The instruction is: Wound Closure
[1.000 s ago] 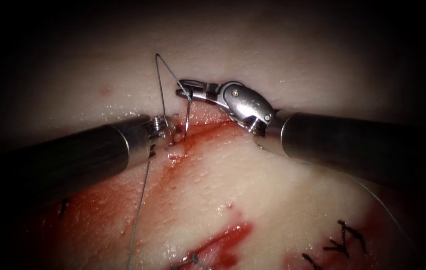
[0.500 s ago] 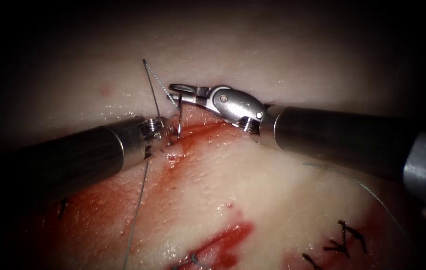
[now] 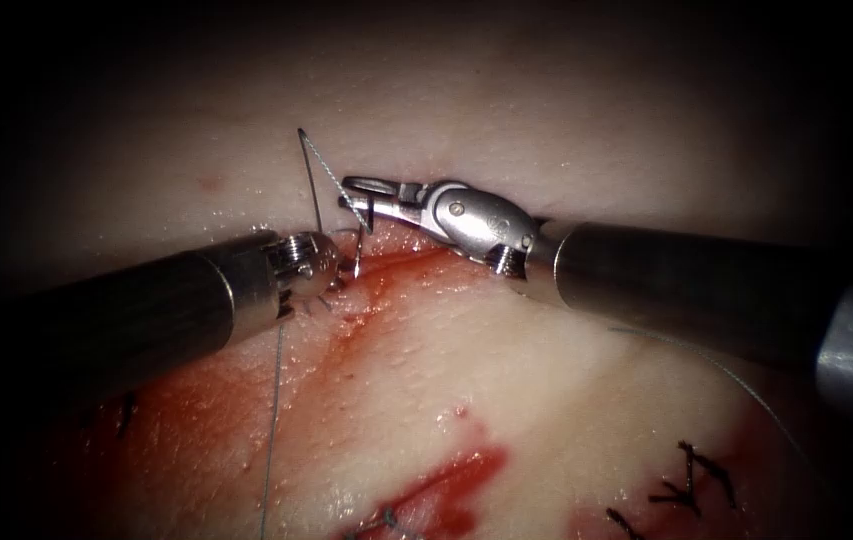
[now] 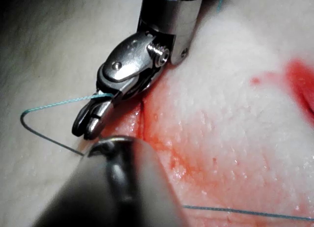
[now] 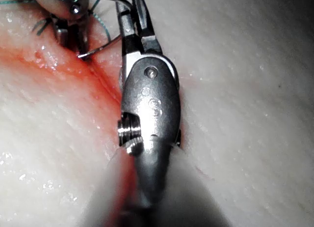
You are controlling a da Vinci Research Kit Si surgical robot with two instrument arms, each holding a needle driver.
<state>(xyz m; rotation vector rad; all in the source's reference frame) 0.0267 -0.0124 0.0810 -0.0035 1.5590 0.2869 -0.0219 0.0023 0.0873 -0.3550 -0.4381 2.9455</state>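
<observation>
Left arm: dark matte cylindrical shaft (image 3: 136, 315), capped by a silver collar with a threaded, ridged wrist joint (image 3: 301, 262).

Right arm: matching dark shaft (image 3: 686, 290); polished oval steel wrist housing (image 3: 471, 222) with one small round rivet and a knurled pivot screw (image 3: 502, 262). Right gripper (image 3: 371, 192): slim steel, loop-ended tips, hinged behind.

Under my jaws lies the tissue (image 3: 546, 400), its cut (image 3: 386, 265) smeared with red fluid (image 3: 446, 485), thread (image 3: 271, 430) trailing across its near left and dark stitches (image 3: 691, 480) at near right.
</observation>
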